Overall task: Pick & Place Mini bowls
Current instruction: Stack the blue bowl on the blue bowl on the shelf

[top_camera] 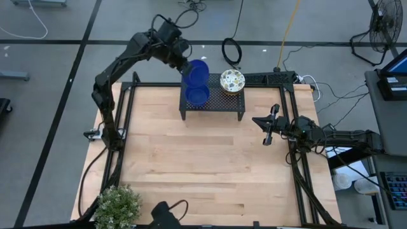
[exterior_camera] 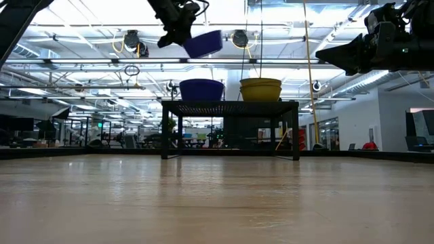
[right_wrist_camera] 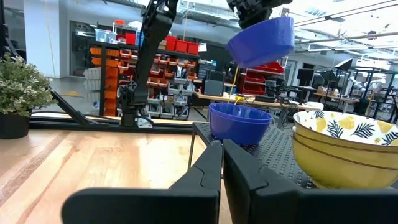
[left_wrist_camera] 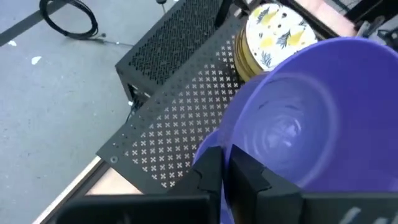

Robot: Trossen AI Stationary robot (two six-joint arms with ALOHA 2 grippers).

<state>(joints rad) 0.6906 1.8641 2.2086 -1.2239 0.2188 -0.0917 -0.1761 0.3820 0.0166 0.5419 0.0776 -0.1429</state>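
A glossy blue mini bowl (top_camera: pixel 198 70) is up in the air over the black perforated rack (top_camera: pixel 213 102) at the table's far edge, tilted, in my left gripper (top_camera: pixel 186 63). A second blue bowl (top_camera: pixel 198 95) sits upright on the rack's left part. Beside it, on the right part, stands a stack of bowls (top_camera: pixel 233 81), yellow outside and white with leaf speckles inside. The right gripper (top_camera: pixel 269 125) hovers shut over the table's right side, just right of the rack, touching nothing. My left gripper holds the blue bowl by its rim (left_wrist_camera: pixel 229 148), one finger (left_wrist_camera: pixel 249 177) inside the bowl and the other (left_wrist_camera: pixel 208 171) outside its wall. It comes slanting down from the far left. The bowl (exterior_camera: pixel 202 43) is lifted clear above the rack and tilted.
A potted plant (top_camera: pixel 117 205) stands at the near left corner. Black frame rails (top_camera: pixel 299 172) run along the table's sides. Bare wood (top_camera: pixel 203 159) lies in front of the rack. A cable loop (top_camera: pixel 231 51) lies on the floor behind it.
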